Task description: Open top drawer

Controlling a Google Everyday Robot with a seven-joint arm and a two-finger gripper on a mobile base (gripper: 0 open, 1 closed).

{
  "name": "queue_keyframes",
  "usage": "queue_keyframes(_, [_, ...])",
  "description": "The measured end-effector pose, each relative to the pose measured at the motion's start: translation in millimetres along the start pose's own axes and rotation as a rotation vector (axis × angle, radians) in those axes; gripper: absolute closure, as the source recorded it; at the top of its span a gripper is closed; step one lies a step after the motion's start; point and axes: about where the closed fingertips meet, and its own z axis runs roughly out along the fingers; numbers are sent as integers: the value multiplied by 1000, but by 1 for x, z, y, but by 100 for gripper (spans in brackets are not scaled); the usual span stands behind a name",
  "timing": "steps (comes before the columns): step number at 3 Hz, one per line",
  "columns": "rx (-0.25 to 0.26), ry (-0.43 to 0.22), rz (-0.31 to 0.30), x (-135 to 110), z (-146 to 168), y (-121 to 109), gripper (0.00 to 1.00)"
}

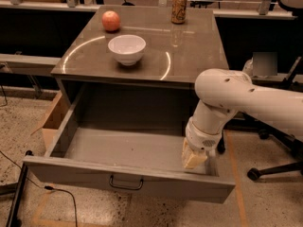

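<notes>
The top drawer (85,173) stands pulled far out of the grey cabinet toward the camera, its deep grey interior bare and open to view. Its tall front panel is the nearest part, with a small black handle (126,183) at the centre.

The gripper (193,159) hangs inside the drawer at its right front corner, just behind the front panel and close to the right wall. Its pale yellowish tip points down toward the drawer bottom. The gripper is closed; whether it touches the panel cannot be told from this angle. The white arm (236,91) reaches in from the right, bending down over the drawer's right side.

On the cabinet top (194,56) a white bowl (126,48) sits left of centre. A red-orange fruit (111,21) lies behind it toward the back left, well apart from a gold-coloured can (179,7) standing upright at the back edge. The can carries print, but none of it can be read.

A cardboard box (53,119) stands on the floor against the drawer's left side. A black cable (70,198) runs across the speckled floor below the front left corner, and a wheeled chair base (272,167) shows at the right.
</notes>
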Motion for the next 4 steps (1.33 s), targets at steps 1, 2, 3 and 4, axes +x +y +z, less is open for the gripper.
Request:
queue_keyframes(1, [-28,-11,32,2,-3,12,100])
queue_keyframes(2, [5,-57,126,20,-27,14,100])
queue_keyframes(3, [88,-113,249,51,-67,14,100])
queue_keyframes(4, [95,-114,251,51,-70,13,82])
